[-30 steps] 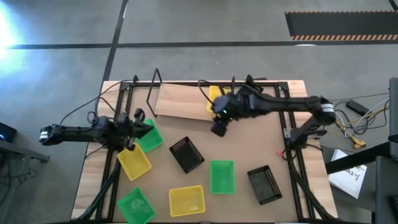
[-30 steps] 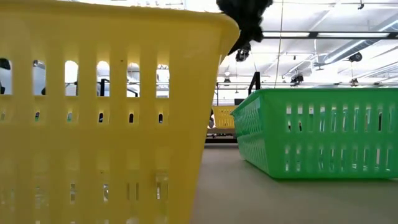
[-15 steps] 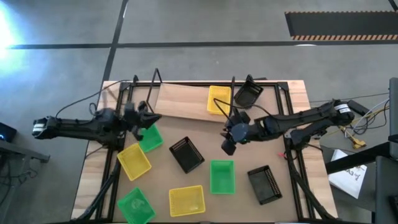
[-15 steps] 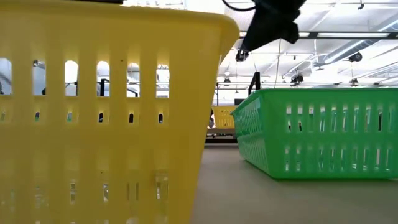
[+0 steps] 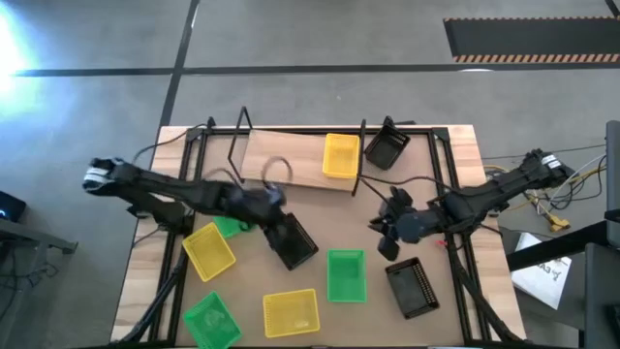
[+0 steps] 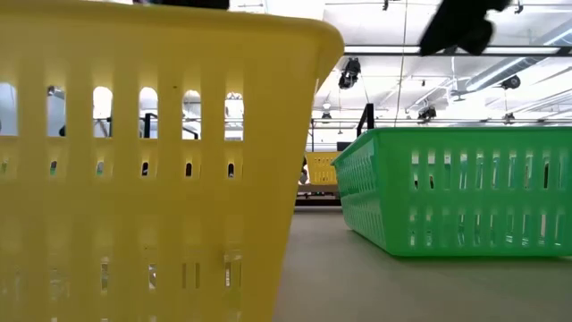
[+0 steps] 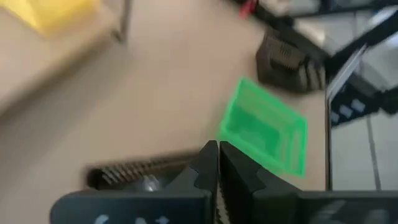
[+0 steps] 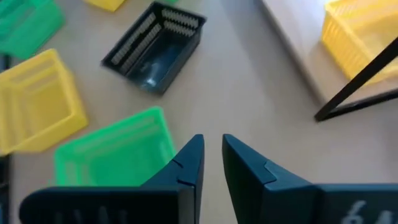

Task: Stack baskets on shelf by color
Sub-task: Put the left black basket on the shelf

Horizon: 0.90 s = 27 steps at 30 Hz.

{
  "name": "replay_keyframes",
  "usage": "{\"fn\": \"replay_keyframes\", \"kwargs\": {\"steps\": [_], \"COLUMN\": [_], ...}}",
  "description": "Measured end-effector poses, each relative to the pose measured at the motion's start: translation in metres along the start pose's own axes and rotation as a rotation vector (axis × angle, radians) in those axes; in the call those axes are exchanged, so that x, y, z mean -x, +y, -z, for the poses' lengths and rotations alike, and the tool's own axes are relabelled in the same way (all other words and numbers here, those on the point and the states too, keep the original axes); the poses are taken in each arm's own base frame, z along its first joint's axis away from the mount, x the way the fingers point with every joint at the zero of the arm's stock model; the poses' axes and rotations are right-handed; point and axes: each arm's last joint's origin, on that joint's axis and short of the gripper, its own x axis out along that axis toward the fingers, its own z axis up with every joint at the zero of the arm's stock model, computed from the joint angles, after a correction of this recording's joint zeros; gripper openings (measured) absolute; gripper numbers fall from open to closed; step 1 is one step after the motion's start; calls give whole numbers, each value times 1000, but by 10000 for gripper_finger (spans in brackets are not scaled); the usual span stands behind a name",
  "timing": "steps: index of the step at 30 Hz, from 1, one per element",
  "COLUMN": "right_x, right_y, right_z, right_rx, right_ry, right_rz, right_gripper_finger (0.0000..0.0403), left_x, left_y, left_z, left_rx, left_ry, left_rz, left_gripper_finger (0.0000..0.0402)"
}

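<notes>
The shelf (image 5: pixel 286 160) stands at the table's far side with one yellow basket (image 5: pixel 340 155) resting on its right part. A black basket (image 5: pixel 387 147) sits just right of the shelf. Loose on the table lie a black basket (image 5: pixel 291 240), a green one (image 5: pixel 346 274), another black one (image 5: pixel 414 286), yellow ones (image 5: pixel 208 250) (image 5: pixel 291 312) and green ones (image 5: pixel 231 226) (image 5: pixel 211 320). My left gripper (image 5: pixel 278 208) hangs shut above the middle black basket's far end (image 7: pixel 134 174). My right gripper (image 5: pixel 386 236) hangs narrowly open (image 8: pixel 212 152), nothing between its fingers, above bare table right of the green basket (image 8: pixel 115 155).
Black wire uprights (image 8: pixel 360 93) stand at the shelf's ends. The table's dark frame rails (image 5: pixel 455 242) run along both sides. In the low view a yellow basket (image 6: pixel 161 161) and a green one (image 6: pixel 456 188) stand close to the camera. Bare tabletop (image 5: pixel 339 218) shows between shelf and loose baskets.
My left gripper has swung from the table's left side toward the middle, sinking, and now hangs over the middle black basket. My right gripper has drawn back from the shelf toward the near right, sinking a little. The yellow basket stays on the shelf.
</notes>
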Motion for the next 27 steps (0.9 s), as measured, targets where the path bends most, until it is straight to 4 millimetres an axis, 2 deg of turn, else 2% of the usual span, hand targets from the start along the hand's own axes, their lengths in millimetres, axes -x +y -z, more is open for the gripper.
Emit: {"fn": "replay_keyframes", "kwargs": {"steps": [3,6,10,15,20,24,27], "right_x": [8,15,19,21,22,23,24], "right_y": [0,-1,-4,-7,-6,-5,-4], "right_z": [15,26,37,46,49,51,52], "right_rx": [10,38,85,138,179,203,223], "right_ry": [5,9,15,20,22,25,26], "right_rz": [-42,-75,-100,-114,-125,-134,-141], "right_gripper_finger": [45,43,43,43,43,43,43], "left_x": [-22,-51,-88,-125,-134,-128,-120], "left_y": [-26,-40,-49,-53,-62,-66,-69], "left_z": [2,13,27,40,38,32,26], "left_rx": [68,198,413,392,356,326,290], "left_ry": [56,128,183,307,385,416,445], "left_rz": [12,-25,-64,-13,83,39,-25], "left_gripper_finger": [0,0,0,21,94,152,167]}}
